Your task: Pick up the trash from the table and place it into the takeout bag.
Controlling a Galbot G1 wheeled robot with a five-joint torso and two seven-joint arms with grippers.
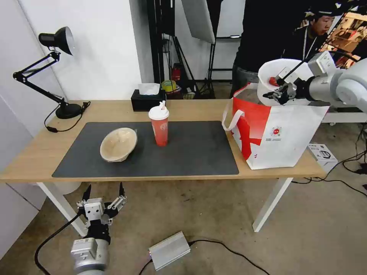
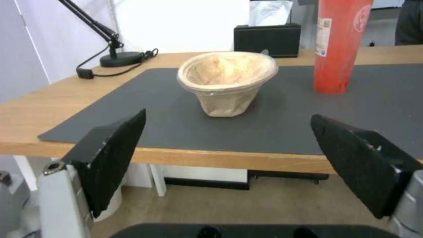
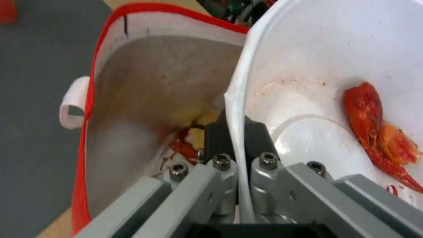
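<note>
1. One of the three pieces of trash was in hand: the right gripper [image 1: 282, 93] pinched the rim of the white bowl [image 1: 276, 78], one jaw inside the wall and one outside, and held it tilted over the open mouth of the takeout bag [image 1: 273, 135].
2. A red crayfish shell [image 3: 380, 132] clung inside the bowl; more red scraps lay at the bottom of the bag.
3. Judged from this, the step was the drop into the bag. The next move called for lowering the bowl past the bag's rim before letting go, so it would not catch the edge or spill.
4. The right arm reached across above the bag from its right side.
5. The left gripper [image 1: 104, 194] hung spread and empty below the desk [image 1: 30, 152] edge, well apart from the bag, facing the beige bowl [image 1: 118, 144].
6. The red cup [image 1: 159, 127] stood upright on the grey mat [image 1: 191, 152], between the beige bowl and the bag.
</note>
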